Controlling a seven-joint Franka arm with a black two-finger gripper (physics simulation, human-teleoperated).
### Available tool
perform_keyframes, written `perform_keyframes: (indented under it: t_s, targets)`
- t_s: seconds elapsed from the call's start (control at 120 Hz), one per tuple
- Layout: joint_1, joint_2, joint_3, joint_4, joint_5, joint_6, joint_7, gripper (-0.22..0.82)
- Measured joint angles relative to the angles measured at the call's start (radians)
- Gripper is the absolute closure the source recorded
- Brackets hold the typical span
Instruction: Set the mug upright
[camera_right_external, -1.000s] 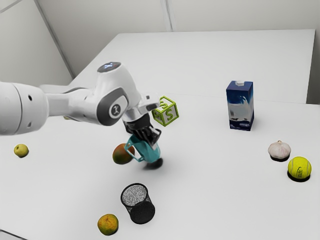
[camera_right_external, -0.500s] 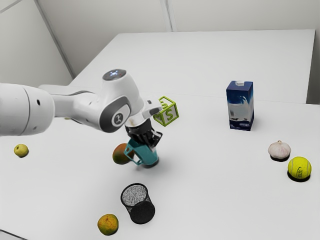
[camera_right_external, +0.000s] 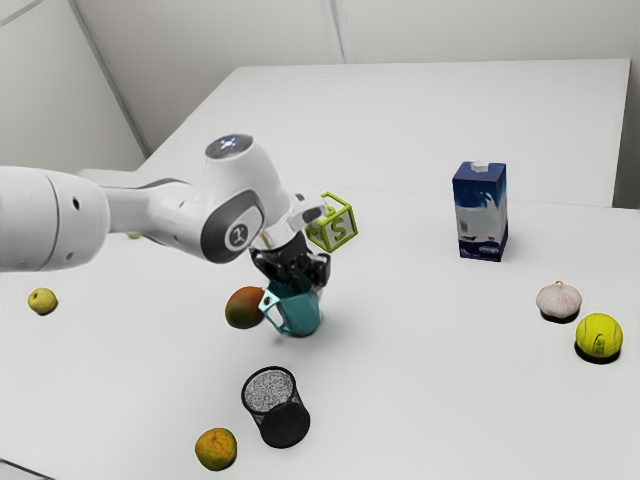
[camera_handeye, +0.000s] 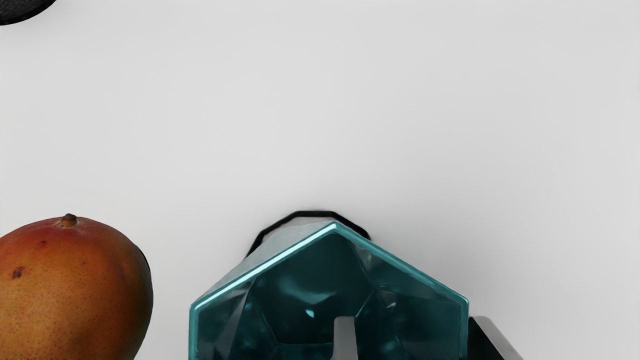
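The exterior view overlooks the table (camera_right_external: 450, 390) from beside the arm (camera_right_external: 240, 180); wrist view looks closely down, sharing mug (camera_right_external: 301, 313).

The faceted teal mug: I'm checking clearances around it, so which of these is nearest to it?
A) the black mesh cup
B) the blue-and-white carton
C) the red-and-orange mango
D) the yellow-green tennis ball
C: the red-and-orange mango sits right beside the faceted teal mug, with just a narrow strip of white table between them in the wrist view.
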Motion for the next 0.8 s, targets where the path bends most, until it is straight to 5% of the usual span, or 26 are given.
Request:
perform_keyframes:
  t_s: [0.3,0.8]
  targets:
    - [0.000,-0.047,-0.002,0.075,-0.010,-0.047,-0.022,0.27]
    - [0.023,-0.032,0.003,0.546,-0.026,-0.569,-0.041,0.05]
